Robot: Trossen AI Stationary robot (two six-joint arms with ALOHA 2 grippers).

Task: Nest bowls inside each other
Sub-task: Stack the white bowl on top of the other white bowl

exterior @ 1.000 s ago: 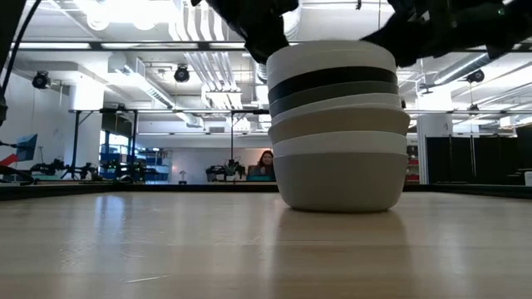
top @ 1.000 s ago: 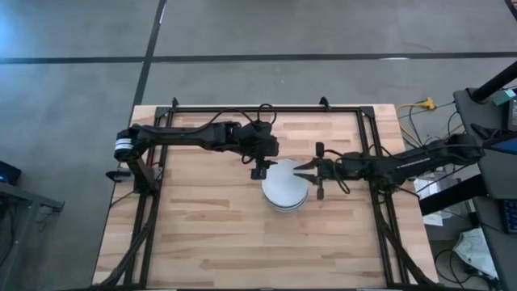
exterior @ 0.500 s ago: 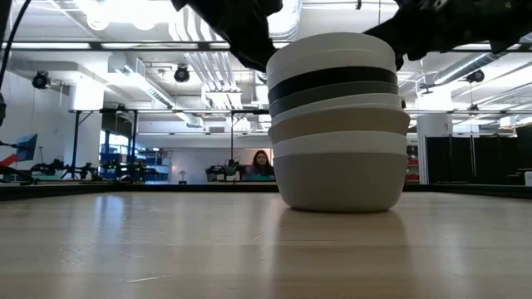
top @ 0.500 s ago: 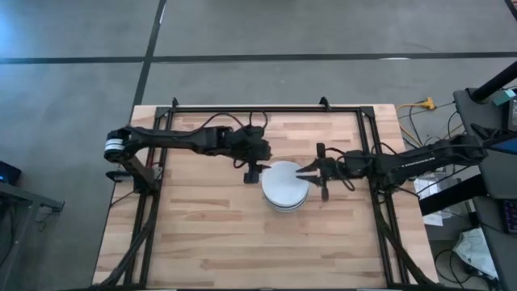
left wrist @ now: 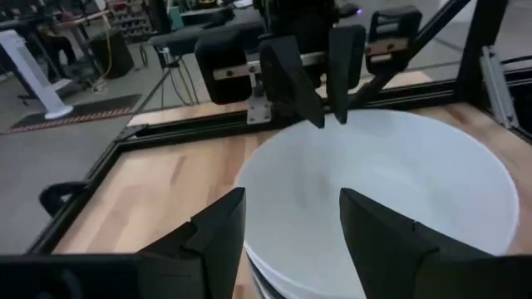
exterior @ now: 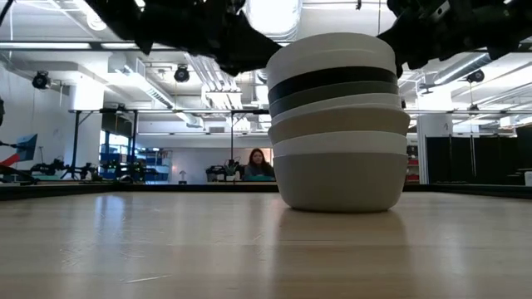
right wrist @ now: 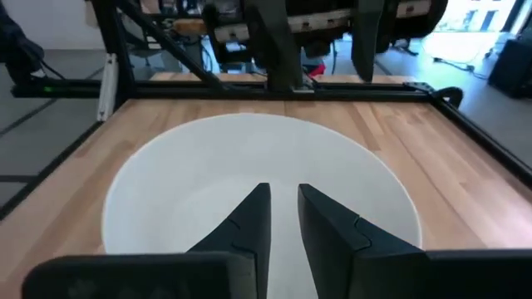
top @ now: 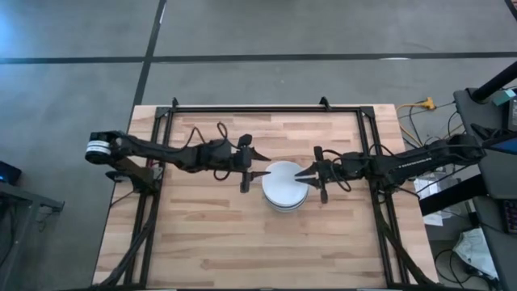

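The bowls stand nested in one stack (top: 284, 187) at the table's middle, its bottom bowl on the wood. The low view shows the stack (exterior: 339, 124) with white, black, dark grey and pale grey-green rims, a white bowl (left wrist: 391, 191) on top. My left gripper (top: 257, 174) is open and level at the stack's left side, its fingers standing apart over the top bowl's rim (left wrist: 293, 196). My right gripper (top: 299, 172) is slightly open and hovers over the top bowl's right rim (right wrist: 283, 189). Neither visibly touches a bowl.
A black metal frame (top: 266, 109) runs round the table's far, left and right edges. Bare wood (top: 242, 242) lies open on the near side and to the left of the stack. A person (exterior: 259, 162) sits far off in the room behind.
My left gripper has moved slightly toward the table's left and near edge, and has turned from pointing down to lying level, pointing at the stack. My right gripper and the stack have kept still.
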